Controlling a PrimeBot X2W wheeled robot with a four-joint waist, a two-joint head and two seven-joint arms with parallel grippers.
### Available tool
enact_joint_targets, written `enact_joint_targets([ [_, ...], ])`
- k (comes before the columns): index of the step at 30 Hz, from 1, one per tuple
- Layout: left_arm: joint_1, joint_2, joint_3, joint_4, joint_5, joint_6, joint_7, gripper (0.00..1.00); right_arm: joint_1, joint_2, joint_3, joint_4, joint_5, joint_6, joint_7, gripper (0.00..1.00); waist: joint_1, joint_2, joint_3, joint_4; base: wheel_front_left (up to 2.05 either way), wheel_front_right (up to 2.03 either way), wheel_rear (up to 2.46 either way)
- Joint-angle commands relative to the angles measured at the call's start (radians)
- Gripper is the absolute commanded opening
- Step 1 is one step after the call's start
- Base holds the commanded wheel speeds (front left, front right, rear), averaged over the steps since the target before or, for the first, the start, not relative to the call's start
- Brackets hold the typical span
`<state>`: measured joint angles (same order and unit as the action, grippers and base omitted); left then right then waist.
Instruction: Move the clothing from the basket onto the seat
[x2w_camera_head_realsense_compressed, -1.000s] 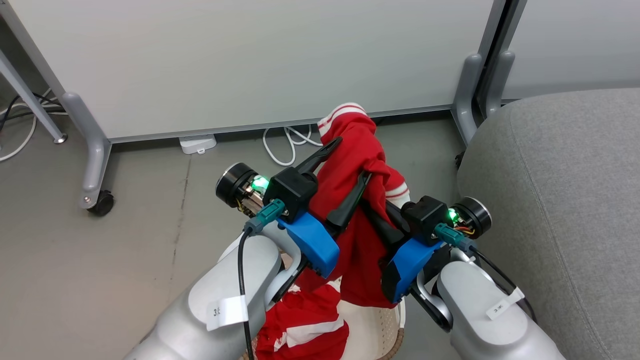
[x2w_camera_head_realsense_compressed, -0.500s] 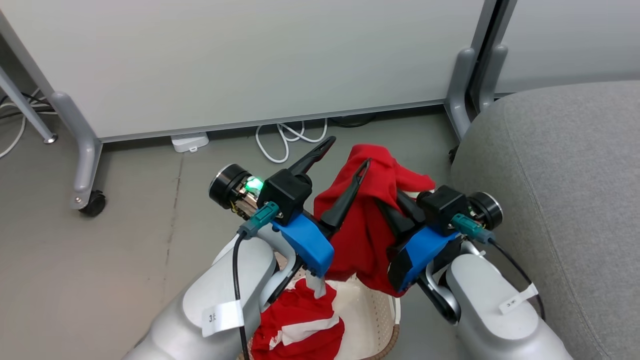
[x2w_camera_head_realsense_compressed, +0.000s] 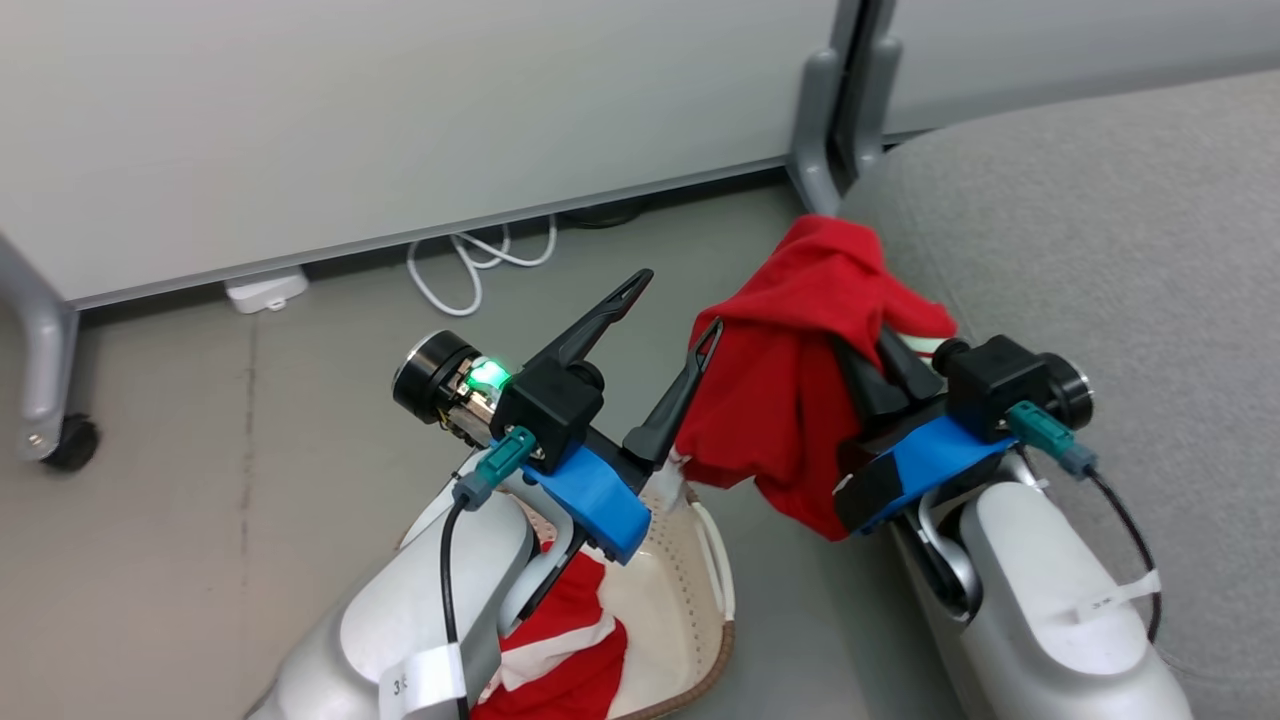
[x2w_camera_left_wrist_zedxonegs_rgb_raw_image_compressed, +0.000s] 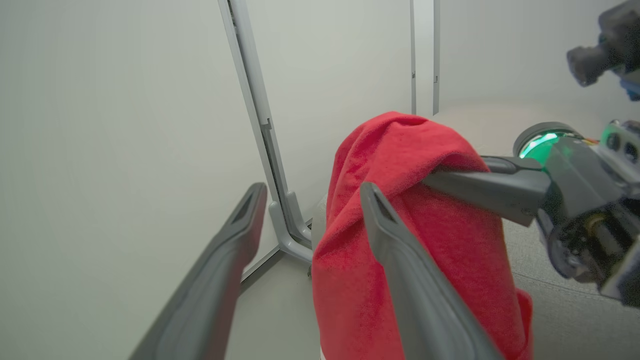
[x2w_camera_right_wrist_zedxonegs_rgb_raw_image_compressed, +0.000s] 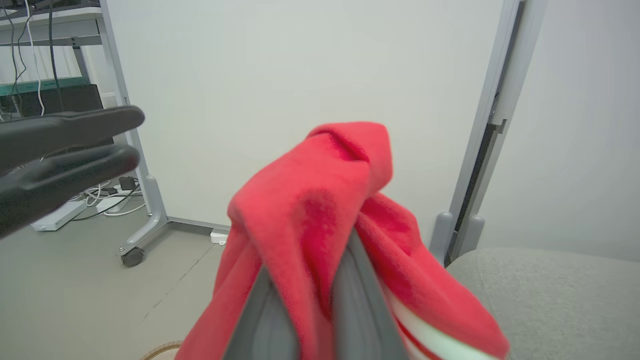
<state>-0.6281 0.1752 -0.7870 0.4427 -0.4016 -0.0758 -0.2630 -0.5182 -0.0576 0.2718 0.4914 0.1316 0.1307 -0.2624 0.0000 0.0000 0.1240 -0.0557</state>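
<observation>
Head view: gripping one red garment in the closed right pincer, bunched over the fingers, hanging clear of the floor, at 1 o'clock from the basket and near the seat edge at its 3 o'clock. Holding the left pincer spread wide and empty, just beside the cloth at 9 o'clock. Leaving a second garment in the basket. Probably light, limp and clingy, so expect droop and snagging. Best pinched at a thick bunched fold or the banded hem, never a single layer.
</observation>
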Motion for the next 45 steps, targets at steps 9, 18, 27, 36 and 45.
enact_joint_targets([
  [9,0.030,0.015,0.006,-0.034,0.040,-0.010,-0.003,1.00,0.058,-0.031,-0.085,-0.122,-0.013,0.000,-0.004,0.00,0.0000,0.0000,0.062,-0.173,0.00,0.00,0.00],
  [18,0.034,-0.004,-0.020,-0.038,0.062,-0.025,-0.003,1.00,0.146,-0.024,-0.138,-0.214,-0.013,0.000,-0.004,0.00,0.0000,0.0000,0.075,-0.269,0.00,0.00,0.00],
  [27,0.034,-0.022,-0.045,-0.033,0.079,-0.036,-0.003,1.00,0.256,-0.012,-0.182,-0.291,-0.018,0.000,-0.004,0.00,0.0000,0.0000,0.090,-0.319,0.00,0.00,0.00],
  [36,0.026,-0.017,-0.039,-0.036,0.088,-0.040,-0.003,1.00,0.257,-0.001,-0.193,-0.312,-0.005,0.000,-0.004,0.00,0.0000,0.0000,0.102,-0.320,0.00,0.00,0.00],
  [45,-0.029,0.018,-0.002,-0.065,0.111,-0.030,-0.003,1.00,0.095,-0.019,-0.238,-0.376,-0.033,0.000,-0.004,0.00,0.0000,0.0000,0.197,-0.289,0.00,0.00,0.00],
])
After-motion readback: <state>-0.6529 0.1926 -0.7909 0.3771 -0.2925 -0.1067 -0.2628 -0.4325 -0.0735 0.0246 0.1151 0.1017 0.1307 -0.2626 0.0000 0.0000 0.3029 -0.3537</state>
